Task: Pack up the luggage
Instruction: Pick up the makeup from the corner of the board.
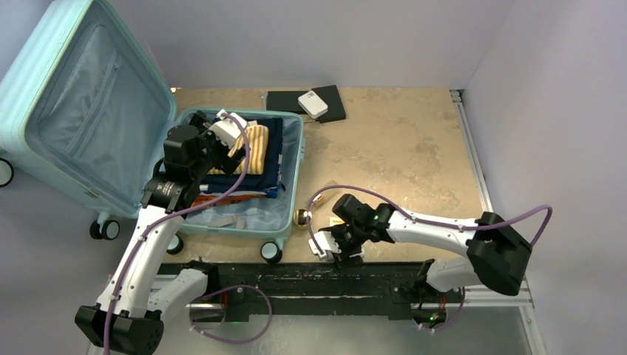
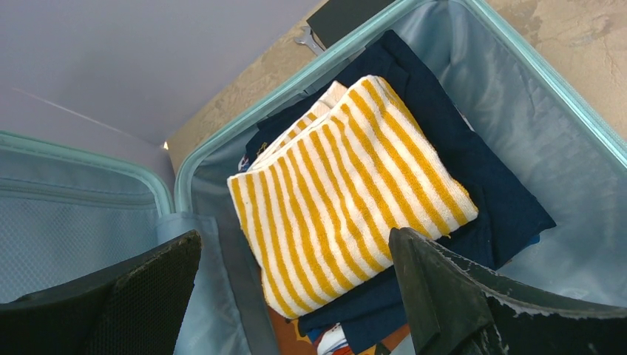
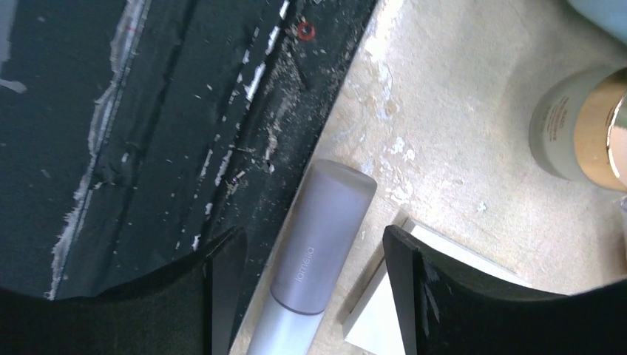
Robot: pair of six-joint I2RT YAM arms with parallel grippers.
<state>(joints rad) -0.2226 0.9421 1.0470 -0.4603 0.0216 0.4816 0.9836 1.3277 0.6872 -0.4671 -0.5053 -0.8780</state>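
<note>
The luggage lies open on the left part of the table, its lid leaning up and away to the left with the pale blue lining showing, and its wheels at the near side. My left end effector hangs over the packed half with its jaws spread wide and nothing held. Below the gap between them lies a folded yellow-and-white striped towel, resting on dark navy clothing that fills much of that half. My right end effector is down low at the near edge of the table, to the right of the luggage. Its jaws stand apart with a frosted grey tube lying between them, and there is a gap on each side, so I am not gripping it. The tube lies along the border where a scuffed black strip meets the stone-coloured surface. A small white box sits just beside my right-hand finger, and a pale bottle with a gold cap stands near, further from the edge. At the far side of the table a flat black item carries a small white device.
</note>
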